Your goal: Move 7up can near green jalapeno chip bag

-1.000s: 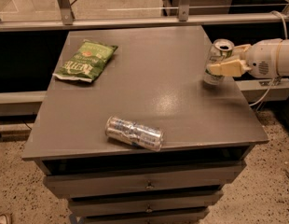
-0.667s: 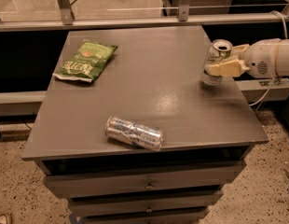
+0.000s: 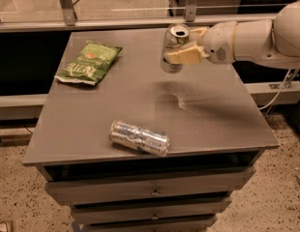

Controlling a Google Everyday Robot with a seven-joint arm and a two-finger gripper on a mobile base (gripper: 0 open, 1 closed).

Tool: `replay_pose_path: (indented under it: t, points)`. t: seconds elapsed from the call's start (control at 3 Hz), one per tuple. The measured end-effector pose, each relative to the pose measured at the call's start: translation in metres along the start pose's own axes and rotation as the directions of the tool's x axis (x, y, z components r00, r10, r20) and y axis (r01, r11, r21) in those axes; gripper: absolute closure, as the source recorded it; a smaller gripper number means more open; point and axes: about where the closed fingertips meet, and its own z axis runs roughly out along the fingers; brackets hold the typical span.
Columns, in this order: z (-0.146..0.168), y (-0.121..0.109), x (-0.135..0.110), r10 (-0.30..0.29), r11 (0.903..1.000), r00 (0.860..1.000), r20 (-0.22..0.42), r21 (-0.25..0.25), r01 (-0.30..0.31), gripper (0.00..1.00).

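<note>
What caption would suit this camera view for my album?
Robot's pincer holds a soda can above the table, with a green chip bag and a second can lying on it.

Grey drawer cabinet (image 3: 140,191), speckled floor (image 3: 14,187), metal railing (image 3: 116,23)

At upper centre, the matt cream plastic gripper (image 3: 180,46) is clamped on the glossy metal 7up can (image 3: 169,41); the tabletop (image 3: 116,98) is finished semi-gloss.
</note>
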Motion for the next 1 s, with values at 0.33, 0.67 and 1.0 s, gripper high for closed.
replay_pose_path:
  t: [0.33, 0.67, 1.0]
  points:
    - [0.063, 0.027, -0.038, -0.060, 0.9940, 0.997, 0.039, -0.090, 0.063, 1.00]
    - [0.104, 0.042, -0.044, -0.078, 0.9873, 0.997, 0.024, -0.137, 0.080, 1.00]
    - [0.137, 0.042, -0.036, -0.077, 0.9856, 0.997, -0.013, -0.152, 0.075, 1.00]
